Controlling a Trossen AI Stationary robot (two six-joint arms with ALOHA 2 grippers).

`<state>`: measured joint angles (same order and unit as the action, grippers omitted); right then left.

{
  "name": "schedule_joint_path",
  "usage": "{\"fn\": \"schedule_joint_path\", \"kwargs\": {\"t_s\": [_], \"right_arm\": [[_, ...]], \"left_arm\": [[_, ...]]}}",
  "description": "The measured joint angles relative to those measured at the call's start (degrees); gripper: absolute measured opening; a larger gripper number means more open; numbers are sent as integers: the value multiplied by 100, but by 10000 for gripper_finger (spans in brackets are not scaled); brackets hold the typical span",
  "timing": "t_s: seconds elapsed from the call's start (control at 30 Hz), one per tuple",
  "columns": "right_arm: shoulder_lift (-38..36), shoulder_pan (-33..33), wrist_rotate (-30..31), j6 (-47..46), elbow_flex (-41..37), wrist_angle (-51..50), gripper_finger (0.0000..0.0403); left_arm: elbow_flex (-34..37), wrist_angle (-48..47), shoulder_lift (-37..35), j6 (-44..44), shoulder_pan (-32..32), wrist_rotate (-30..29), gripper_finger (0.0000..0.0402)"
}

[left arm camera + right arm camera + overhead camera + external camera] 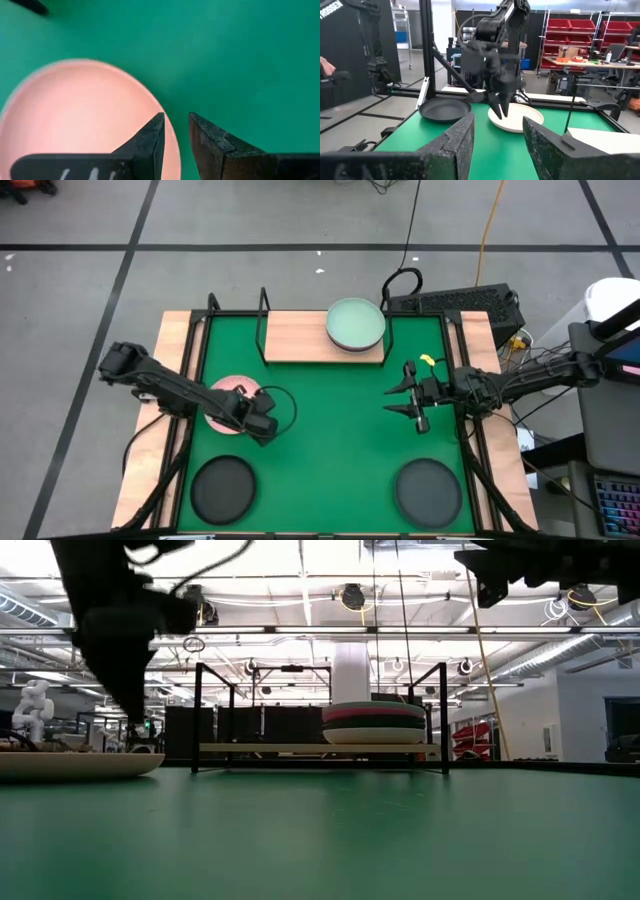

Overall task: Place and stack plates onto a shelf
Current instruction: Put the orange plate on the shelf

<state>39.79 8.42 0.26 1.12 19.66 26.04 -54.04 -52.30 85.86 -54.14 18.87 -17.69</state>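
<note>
Over the round, smooth pink plate (228, 402) — left hand (268, 427), slightly parted.

— It's a robotics lab, or an industrial workshop hall. The low view shows a high open ceiling (300, 600) with pipes, ducts and strip lights, and a thick white column (351, 675) rising behind the table.

— And red parts bins (570, 32) on racking, with a cluttered workbench (590, 62) in front, in the right wrist view.

— A small white humanoid robot (32, 710) stands at the far left of the low view.

— From above: grey concrete floor (80, 290) marked with dark tape lines, cables trailing across it, a keyboard (612, 505) at the edge.
</note>
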Motion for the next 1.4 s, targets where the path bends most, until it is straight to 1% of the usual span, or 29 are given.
{"fn": "schedule_joint_path", "kwargs": {"t_s": [0.13,0.5,1.2,1.27,1.4], "right_arm": [[0,13,10,0,0,-19,148],[0,13,16,-2,0,-19,148],[0,11,22,-2,4,-21,148],[0,13,294,-2,10,-129,148],[166,-12,1700,92,130,-743,148]], "left_arm": [[0,-74,430,-104,42,303,92],[0,-69,1072,-203,111,399,92],[0,8,1104,-318,107,417,92],[0,10,1104,-316,107,417,92],[0,55,1101,-342,110,450,92]]}}
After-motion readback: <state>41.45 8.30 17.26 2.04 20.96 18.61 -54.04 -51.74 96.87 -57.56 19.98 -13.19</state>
